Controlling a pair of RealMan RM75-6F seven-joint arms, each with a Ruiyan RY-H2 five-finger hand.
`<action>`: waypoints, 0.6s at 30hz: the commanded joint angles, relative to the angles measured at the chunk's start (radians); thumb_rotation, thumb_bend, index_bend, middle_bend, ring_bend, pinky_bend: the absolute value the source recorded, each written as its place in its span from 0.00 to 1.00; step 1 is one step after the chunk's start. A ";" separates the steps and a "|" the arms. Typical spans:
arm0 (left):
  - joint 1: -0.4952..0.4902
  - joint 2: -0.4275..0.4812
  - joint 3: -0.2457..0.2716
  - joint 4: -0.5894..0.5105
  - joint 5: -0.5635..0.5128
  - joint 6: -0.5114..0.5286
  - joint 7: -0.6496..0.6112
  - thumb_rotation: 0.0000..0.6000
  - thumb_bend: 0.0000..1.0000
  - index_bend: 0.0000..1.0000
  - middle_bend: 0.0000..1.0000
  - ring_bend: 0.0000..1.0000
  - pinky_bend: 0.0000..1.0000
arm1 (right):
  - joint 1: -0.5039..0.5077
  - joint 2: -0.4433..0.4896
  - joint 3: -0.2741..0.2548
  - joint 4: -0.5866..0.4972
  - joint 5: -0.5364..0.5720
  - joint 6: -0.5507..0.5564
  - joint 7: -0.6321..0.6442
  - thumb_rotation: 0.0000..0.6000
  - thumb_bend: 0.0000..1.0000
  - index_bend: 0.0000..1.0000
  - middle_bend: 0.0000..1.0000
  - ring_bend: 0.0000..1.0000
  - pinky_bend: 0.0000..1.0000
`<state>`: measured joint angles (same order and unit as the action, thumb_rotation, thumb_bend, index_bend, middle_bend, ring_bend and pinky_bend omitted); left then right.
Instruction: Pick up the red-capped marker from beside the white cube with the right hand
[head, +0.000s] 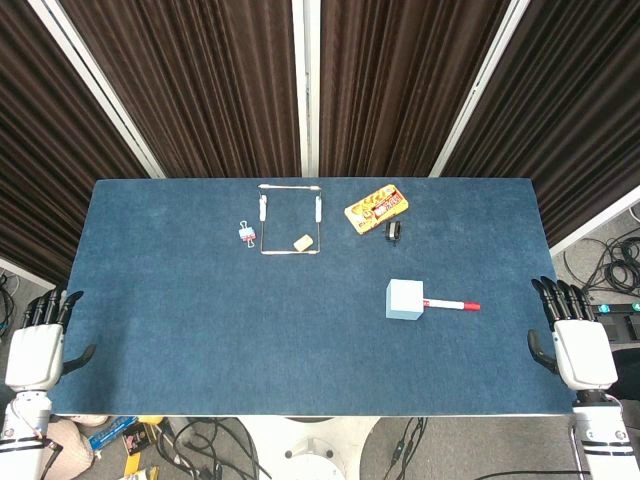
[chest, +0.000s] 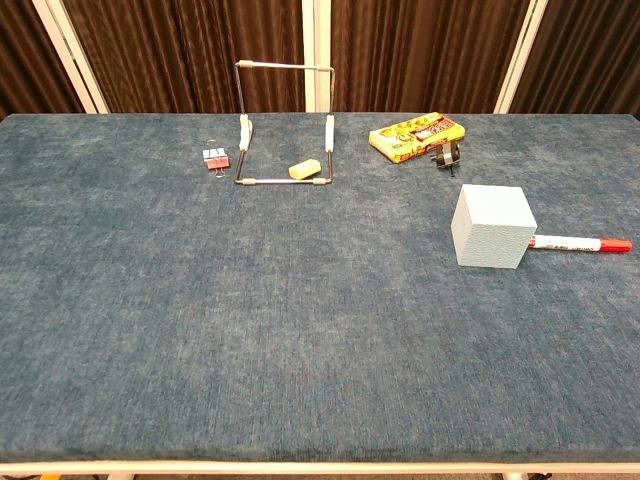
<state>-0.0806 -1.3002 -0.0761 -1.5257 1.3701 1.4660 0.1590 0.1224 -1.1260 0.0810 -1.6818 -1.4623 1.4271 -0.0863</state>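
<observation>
The red-capped marker lies flat on the blue table, its white barrel touching the right side of the white cube and its red cap pointing right. My right hand hangs off the table's right edge, well right of the marker, fingers apart and holding nothing. At the left edge my left hand is likewise open and empty. Neither hand shows in the chest view.
A wire frame stands at the back middle with a yellow eraser inside. Left of it lies a binder clip. A yellow packet and a black clip sit behind the cube.
</observation>
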 joint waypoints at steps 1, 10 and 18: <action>0.004 -0.002 0.001 0.002 0.002 0.006 -0.004 1.00 0.26 0.19 0.12 0.09 0.11 | 0.000 0.001 -0.001 -0.001 -0.003 0.002 -0.001 1.00 0.40 0.00 0.06 0.00 0.00; 0.017 0.005 0.007 -0.008 0.006 0.021 -0.010 1.00 0.26 0.19 0.12 0.09 0.11 | -0.005 0.002 -0.007 -0.002 -0.016 0.012 0.007 1.00 0.40 0.00 0.06 0.00 0.00; 0.016 0.008 0.004 -0.014 0.018 0.027 -0.011 1.00 0.26 0.19 0.12 0.09 0.11 | 0.015 -0.014 -0.001 0.009 -0.002 -0.019 -0.023 1.00 0.34 0.00 0.10 0.00 0.00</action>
<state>-0.0648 -1.2927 -0.0715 -1.5397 1.3878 1.4931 0.1480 0.1282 -1.1352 0.0754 -1.6758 -1.4743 1.4207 -0.0968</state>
